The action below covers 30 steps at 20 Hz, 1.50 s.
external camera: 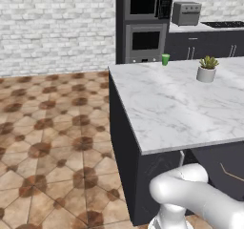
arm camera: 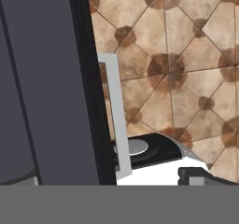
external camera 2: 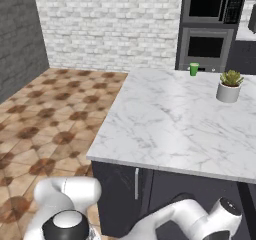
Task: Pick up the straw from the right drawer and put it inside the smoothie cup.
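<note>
my arm is tucked low under the island so the hand faces the drawer front and its grey handle [arm camera: 114, 115]. my fingers are wide open and hold nothing. the cup [external camera: 165, 59] waits at the far edge of the counter [external camera: 162, 104]; i can't see the straw, i think it's in the open drawer.

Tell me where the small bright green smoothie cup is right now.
The small bright green smoothie cup stands at the far edge of the white marble island counter, in front of the steel wall oven, left of the white potted succulent.

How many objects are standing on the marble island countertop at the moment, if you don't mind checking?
2: the smoothie cup at the far edge near the ovens, and a potted succulent to its right, nearer the camera. Nothing visibly hides others.
</note>
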Tool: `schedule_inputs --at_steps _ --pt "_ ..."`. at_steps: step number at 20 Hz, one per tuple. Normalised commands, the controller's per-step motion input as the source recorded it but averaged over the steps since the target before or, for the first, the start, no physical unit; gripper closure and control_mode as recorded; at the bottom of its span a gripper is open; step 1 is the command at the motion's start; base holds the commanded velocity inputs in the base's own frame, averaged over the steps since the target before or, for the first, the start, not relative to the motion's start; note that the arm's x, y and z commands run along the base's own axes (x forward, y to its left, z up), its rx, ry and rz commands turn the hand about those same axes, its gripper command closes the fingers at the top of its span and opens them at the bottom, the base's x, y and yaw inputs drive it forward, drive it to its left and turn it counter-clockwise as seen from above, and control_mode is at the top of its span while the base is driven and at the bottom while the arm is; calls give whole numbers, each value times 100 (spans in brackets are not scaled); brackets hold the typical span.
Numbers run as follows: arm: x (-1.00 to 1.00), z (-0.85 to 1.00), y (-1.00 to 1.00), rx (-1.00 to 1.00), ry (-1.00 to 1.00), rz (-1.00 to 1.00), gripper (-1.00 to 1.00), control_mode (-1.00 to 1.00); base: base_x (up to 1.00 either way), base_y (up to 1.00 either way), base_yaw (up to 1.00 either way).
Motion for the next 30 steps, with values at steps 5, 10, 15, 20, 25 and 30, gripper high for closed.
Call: schedule_inputs --at_steps 5,10,15,20,25,30 --pt "-99 4 0 0 -12 -1 -100 -100 0 0 0" --pt "-30 72 2 0 -17 -5 -100 -100 0 0 0" --pt "26 100 15 0 -2 0 -100 -100 0 0 0" --pt "58 100 31 -3 0 -2 -100 -100 0 0 0" --pt "74 83 64 -12 0 0 -100 -100 0 0 0" --pt "91 31 99 -17 0 0 -100 -100 0 0 0"
